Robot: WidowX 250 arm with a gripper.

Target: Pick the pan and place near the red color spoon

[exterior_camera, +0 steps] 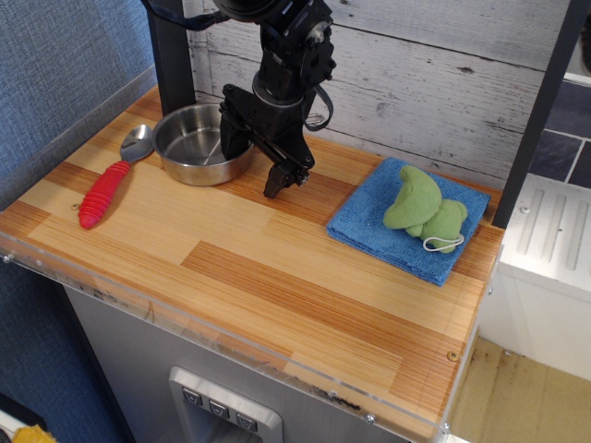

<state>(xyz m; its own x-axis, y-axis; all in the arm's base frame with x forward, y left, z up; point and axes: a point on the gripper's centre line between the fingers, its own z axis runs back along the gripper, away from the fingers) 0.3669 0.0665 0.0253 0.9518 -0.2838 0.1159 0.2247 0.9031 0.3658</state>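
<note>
The shiny steel pan stands upright on the wooden counter at the back left. Its left rim is right beside the silver bowl of the red color spoon, which lies flat with its ribbed red handle pointing to the front left. My gripper is open at the pan's right rim. One finger hangs over the inside of the rim and the other finger is outside it, over the wood. The pan's wire handle is hidden behind my arm.
A blue cloth with a green soft toy on it lies at the back right. A black post stands just behind the pan. A white plank wall runs along the back. A clear lip edges the counter's front.
</note>
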